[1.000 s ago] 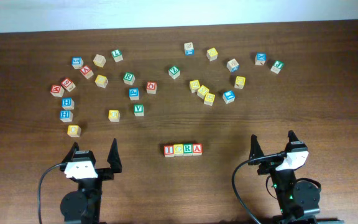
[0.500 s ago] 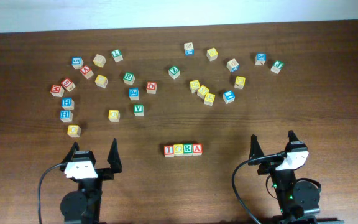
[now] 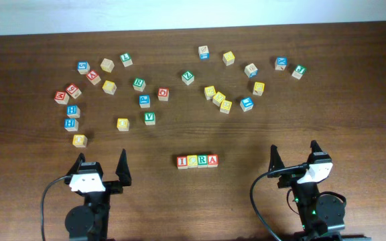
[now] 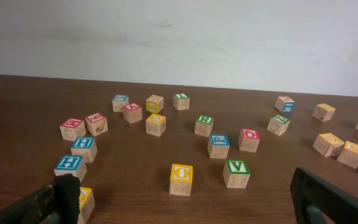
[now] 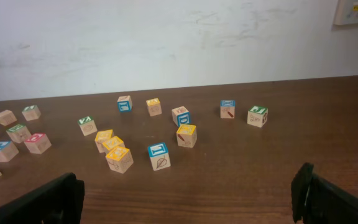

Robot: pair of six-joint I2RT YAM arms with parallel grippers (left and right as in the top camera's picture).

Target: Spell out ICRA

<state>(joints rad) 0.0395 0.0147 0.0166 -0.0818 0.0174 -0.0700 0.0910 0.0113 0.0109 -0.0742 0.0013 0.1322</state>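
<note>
Checking overhead, we logged ICRA row (image 3: 197, 161): four blocks touching, reading I-C-R-A, near front of table (image 3: 354, 120), between arms. Left gripper (image 3: 101, 162) was spread wide, nothing between fingers. Right gripper (image 3: 293, 152) was likewise wide, holding nothing. Both sat well apart from row. We noted loose blocks (image 3: 144, 100) scattered over far half; green V (image 4: 237, 173) near yellow block (image 4: 181, 179).

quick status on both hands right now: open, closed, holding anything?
Left hand: open, holding nothing.
Right hand: open, holding nothing.
</note>
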